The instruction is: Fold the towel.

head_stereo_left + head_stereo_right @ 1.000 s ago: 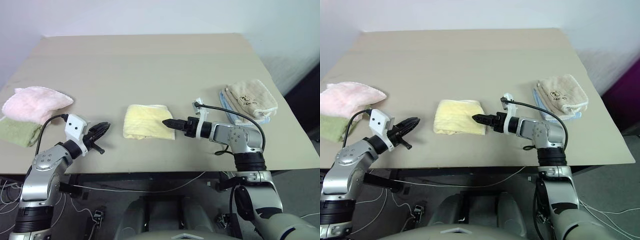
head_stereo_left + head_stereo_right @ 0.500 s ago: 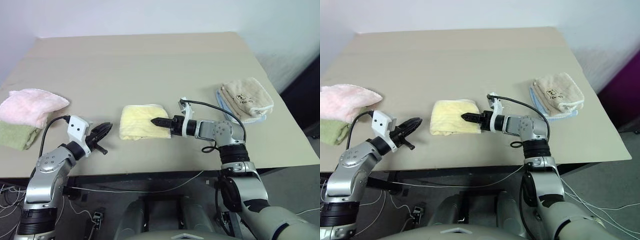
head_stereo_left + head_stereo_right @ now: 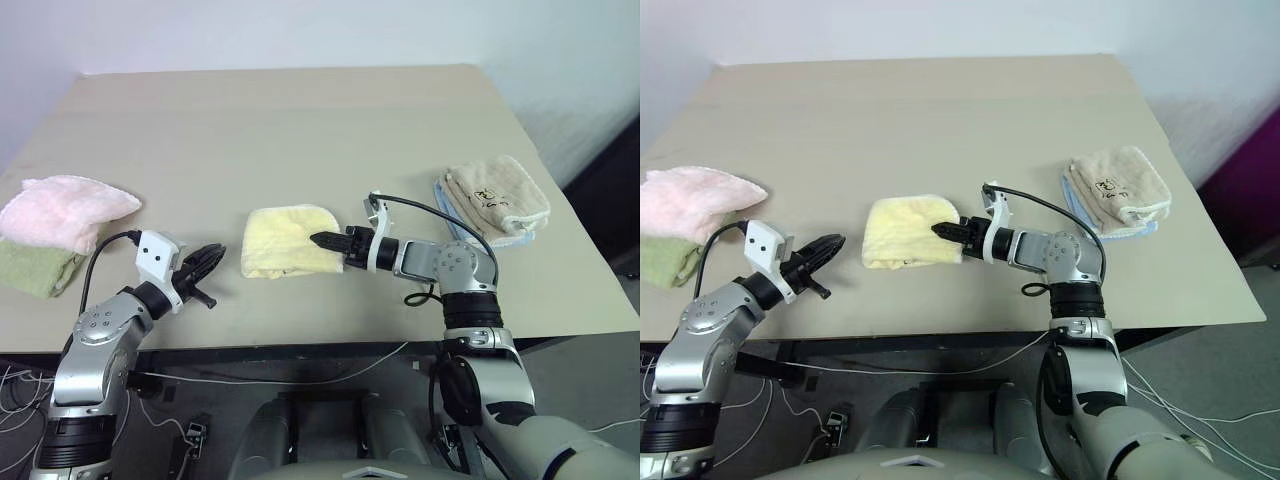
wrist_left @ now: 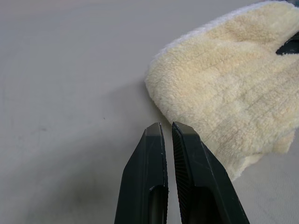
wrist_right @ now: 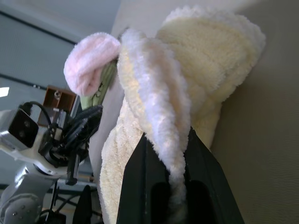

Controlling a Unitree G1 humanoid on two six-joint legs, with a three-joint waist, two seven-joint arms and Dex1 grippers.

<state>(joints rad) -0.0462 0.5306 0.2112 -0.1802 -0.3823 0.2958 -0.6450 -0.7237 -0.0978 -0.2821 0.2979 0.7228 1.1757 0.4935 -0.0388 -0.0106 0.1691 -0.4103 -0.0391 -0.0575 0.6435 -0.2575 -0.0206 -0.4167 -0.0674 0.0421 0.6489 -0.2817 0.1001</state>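
The pale yellow towel (image 3: 285, 240) lies folded into a small pad near the middle of the table's front. My right gripper (image 3: 318, 240) is shut on the towel's right edge and lifts it a little; the right wrist view shows a whitish fold of the towel (image 5: 161, 121) pinched between the fingers (image 5: 135, 186). My left gripper (image 3: 212, 254) hovers shut to the left of the towel, empty and apart from it. In the left wrist view its fingers (image 4: 152, 168) point just beside the towel's near corner (image 4: 233, 98).
A fluffy pink towel (image 3: 65, 207) rests on a green cloth (image 3: 35, 263) at the table's left edge. A beige folded towel with dark marks (image 3: 497, 194) sits on a blue cloth at the right. The tan table (image 3: 300, 130) stretches far behind.
My right gripper has shut on the towel's right edge and raised it slightly. The left gripper stayed where it was.
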